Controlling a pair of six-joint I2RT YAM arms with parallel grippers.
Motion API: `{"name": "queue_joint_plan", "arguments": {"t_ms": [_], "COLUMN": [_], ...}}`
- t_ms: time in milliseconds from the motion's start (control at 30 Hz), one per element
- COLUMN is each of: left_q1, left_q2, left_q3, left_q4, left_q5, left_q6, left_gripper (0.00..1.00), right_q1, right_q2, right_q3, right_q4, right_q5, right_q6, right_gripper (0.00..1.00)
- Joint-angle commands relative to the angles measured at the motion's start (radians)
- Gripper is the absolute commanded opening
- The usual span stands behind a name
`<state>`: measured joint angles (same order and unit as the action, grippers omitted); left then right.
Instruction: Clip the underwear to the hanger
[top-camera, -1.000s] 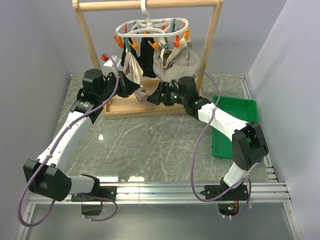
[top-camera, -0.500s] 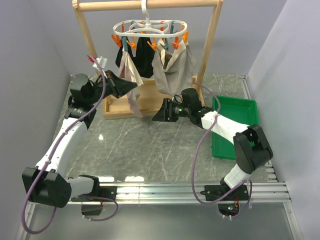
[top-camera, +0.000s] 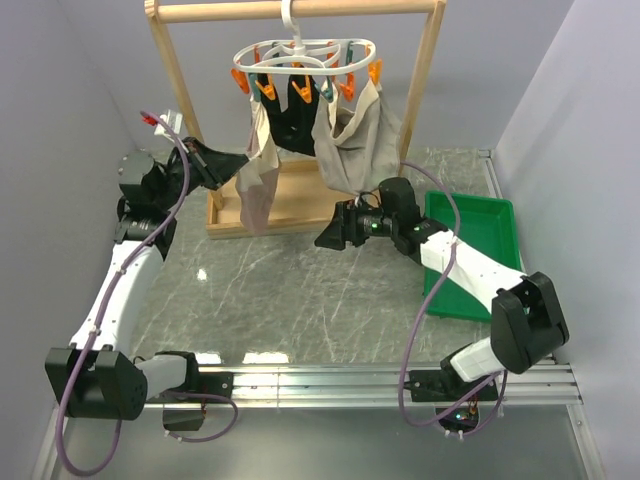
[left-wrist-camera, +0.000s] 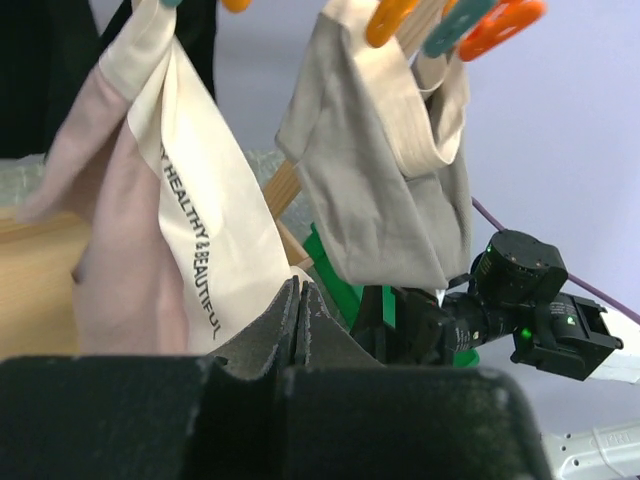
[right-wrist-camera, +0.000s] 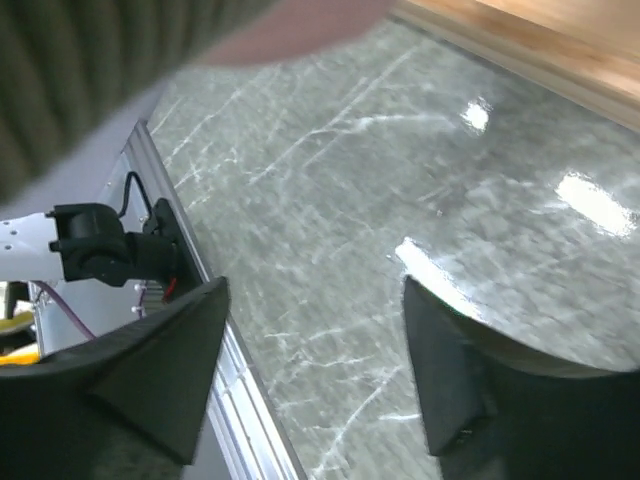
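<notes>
The white oval hanger (top-camera: 300, 52) with orange and teal pegs hangs from the wooden rack's top bar. The pink-beige underwear (top-camera: 257, 175) hangs from a peg on its left side, its cream waistband printed with black letters. It also shows in the left wrist view (left-wrist-camera: 130, 270). My left gripper (top-camera: 243, 164) is shut on the free end of the waistband, holding it at its tip (left-wrist-camera: 298, 286). My right gripper (top-camera: 328, 234) is open and empty, low over the table under the grey-taupe garment, and its fingers frame bare marble (right-wrist-camera: 315, 370).
A black garment (top-camera: 290, 120) and a grey-taupe garment (top-camera: 355, 140) hang from the same hanger. The wooden rack (top-camera: 170, 75) stands on a wooden base (top-camera: 295, 205) at the back. A green tray (top-camera: 480, 240) lies at the right of the grey marble table (top-camera: 300, 290).
My left gripper has drawn back left from under the hanger, and the underwear now hangs down straight. My right gripper has pulled back right and lower. The hanger has swung slightly.
</notes>
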<state>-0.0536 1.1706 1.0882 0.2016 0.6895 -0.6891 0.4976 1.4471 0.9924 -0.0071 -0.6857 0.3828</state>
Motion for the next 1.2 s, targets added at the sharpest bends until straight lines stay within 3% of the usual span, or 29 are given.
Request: {"name": "queue_joint_plan", "arguments": {"t_ms": [0,100,300,433,667,933,1067,1167], "left_q1": [0.005,0.005,0.003,0.005,0.005,0.005,0.032,0.052], "left_q2": [0.027,0.044,0.043,0.041,0.04,0.041,0.031,0.024], "left_q3": [0.006,0.027,0.042,0.042,0.039,0.032,0.013,0.021], "left_q4": [0.045,0.045,0.027,0.024,0.016,0.012,0.094,0.255], "left_q5": [0.002,0.022,0.03,0.035,0.036,0.032,0.067,0.145], "left_q6": [-0.004,-0.013,0.014,0.019,0.028,0.026,-0.039,-0.159], "left_gripper": [0.0,0.0,0.0,0.0,0.0,0.0,0.0,0.0], "right_q1": [-0.039,-0.048,-0.048,-0.07,-0.085,-0.088,-0.099,-0.102], "right_q2": [0.041,0.104,0.263,0.384,0.506,0.546,0.515,0.475], "right_q3": [0.046,0.112,0.325,0.382,0.385,0.394,0.336,0.304], "right_q4": [-0.019,-0.001,-0.227,-0.287,-0.238,-0.33,-0.337,-0.352], "right_q5": [-0.052,-0.103,-0.02,-0.093,-0.153,-0.15,-0.153,-0.146], "right_q6": [0.01,0.059,0.005,0.047,0.108,0.015,0.001,-0.031], "right_gripper": [0.8,0.87,0.89,0.89,0.89,0.89,0.89,0.89]}}
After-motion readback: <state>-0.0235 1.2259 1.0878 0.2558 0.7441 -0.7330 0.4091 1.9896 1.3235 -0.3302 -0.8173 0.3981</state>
